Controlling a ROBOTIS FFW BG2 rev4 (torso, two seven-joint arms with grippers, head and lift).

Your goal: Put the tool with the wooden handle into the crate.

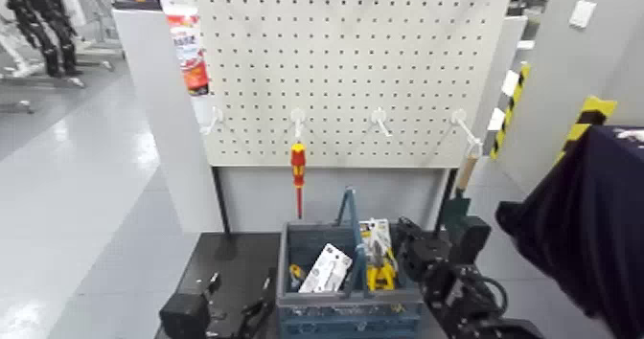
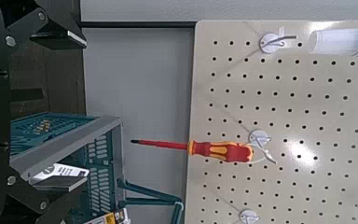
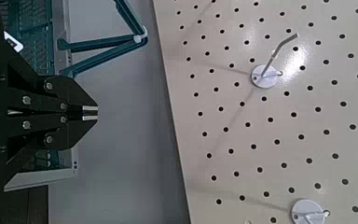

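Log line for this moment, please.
trowel: hanging on pegboard | crate: below | right gripper: near trowel | left gripper: low

Tan-handled green trowel [image 1: 462,192]; blue-grey crate [image 1: 347,295].

A red-and-yellow screwdriver [image 2: 200,148] hangs from a hook [image 2: 262,140] on the white pegboard [image 2: 298,103]; the blue-grey crate [image 2: 70,154] lies at five o'clock from it.

Trowel [image 1: 464,186] hangs from pegboard (blade down); crate [image 1: 347,295] below.
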